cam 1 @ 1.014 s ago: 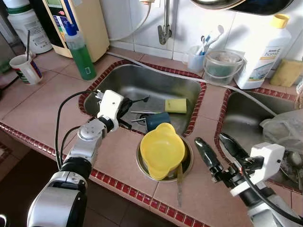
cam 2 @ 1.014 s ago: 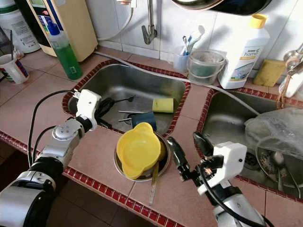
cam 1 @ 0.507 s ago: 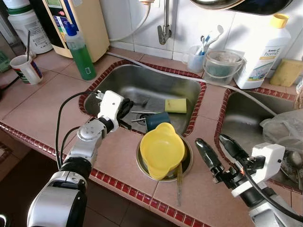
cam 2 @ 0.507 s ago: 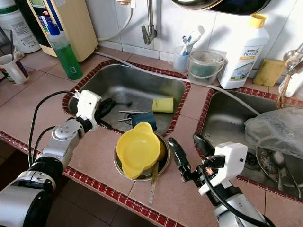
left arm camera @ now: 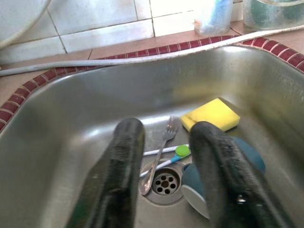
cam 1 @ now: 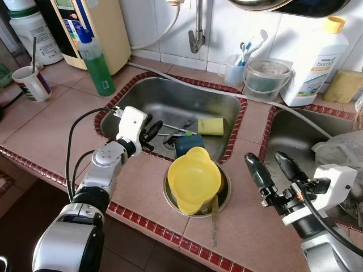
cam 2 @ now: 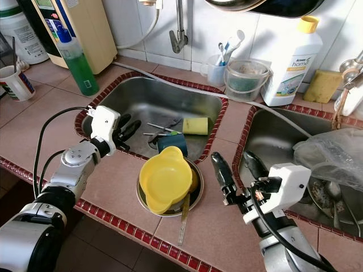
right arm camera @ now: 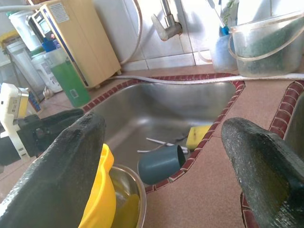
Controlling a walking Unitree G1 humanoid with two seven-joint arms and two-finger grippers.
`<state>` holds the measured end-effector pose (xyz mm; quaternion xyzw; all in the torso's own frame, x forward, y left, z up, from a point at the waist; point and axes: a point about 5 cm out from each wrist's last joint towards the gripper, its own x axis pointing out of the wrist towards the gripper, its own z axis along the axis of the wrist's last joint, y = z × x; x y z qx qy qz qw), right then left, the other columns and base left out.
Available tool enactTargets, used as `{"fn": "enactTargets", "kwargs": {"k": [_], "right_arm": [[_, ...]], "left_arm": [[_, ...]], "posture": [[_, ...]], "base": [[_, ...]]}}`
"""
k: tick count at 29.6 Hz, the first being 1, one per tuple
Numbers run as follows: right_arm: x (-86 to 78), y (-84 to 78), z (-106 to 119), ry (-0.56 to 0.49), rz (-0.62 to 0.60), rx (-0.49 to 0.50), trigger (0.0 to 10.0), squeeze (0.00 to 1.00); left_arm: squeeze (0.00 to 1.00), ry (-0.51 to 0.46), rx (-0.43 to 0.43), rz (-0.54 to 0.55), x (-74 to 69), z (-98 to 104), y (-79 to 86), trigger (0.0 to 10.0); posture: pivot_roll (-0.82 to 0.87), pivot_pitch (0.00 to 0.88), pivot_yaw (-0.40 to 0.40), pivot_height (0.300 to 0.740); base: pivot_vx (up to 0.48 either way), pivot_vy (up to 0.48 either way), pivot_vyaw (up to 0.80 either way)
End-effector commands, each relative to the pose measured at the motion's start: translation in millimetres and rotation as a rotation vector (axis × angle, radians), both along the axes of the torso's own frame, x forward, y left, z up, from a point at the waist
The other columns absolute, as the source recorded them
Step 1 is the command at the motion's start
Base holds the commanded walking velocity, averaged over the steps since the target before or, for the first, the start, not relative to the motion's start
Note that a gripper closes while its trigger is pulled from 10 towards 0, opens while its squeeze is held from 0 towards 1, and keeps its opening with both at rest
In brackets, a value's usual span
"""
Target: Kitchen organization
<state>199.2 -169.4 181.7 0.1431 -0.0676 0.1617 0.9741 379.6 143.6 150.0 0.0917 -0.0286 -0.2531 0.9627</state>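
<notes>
The stainless steel sink (cam 1: 170, 96) is a rounded rectangular basin set in a terracotta tile counter (cam 1: 51, 130) with a red brick-pattern edge. Inside it lie a rectangular yellow sponge (cam 1: 210, 126), a dark blue cup (cam 1: 188, 144) on its side, a metal fork (left arm camera: 161, 149) and a toothbrush (left arm camera: 166, 153) beside the drain. The left gripper (cam 1: 152, 131) hangs over the sink's near-left rim, fingers spread, holding nothing. On the counter at the sink's near-right corner a glossy yellow plastic bowl (cam 1: 193, 179) sits in a steel bowl (cam 1: 222, 195). The right gripper (cam 1: 271, 164) hovers right of that bowl, fingers spread and empty. The left wrist view resolves the fork tines and the brush's green head; the eye views add the green soap bottle (cam 1: 95, 59) left of the sink.
</notes>
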Motion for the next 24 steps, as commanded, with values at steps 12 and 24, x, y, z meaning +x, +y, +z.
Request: {"fn": "enactTargets", "kwargs": {"k": [12,24], "right_arm": [[23.3,13.4,11,-0.091,-0.013,-0.047,10.0,0.00],[50.3,40.9,13,-0.161,0.059,-0.119,10.0,0.00]], "left_arm": [[0.00,-0.065,-0.023,0.015,-6.9,8,10.0,10.0],[0.00,-0.147,-0.111,0.094,-37.6,14,12.2,10.0]], "posture": [[-0.17,0.124,0.089,0.740],[-0.09,0.089,0.034,0.740]], "base": [[0.000,0.000,0.00],[0.000,0.000,0.00]]}}
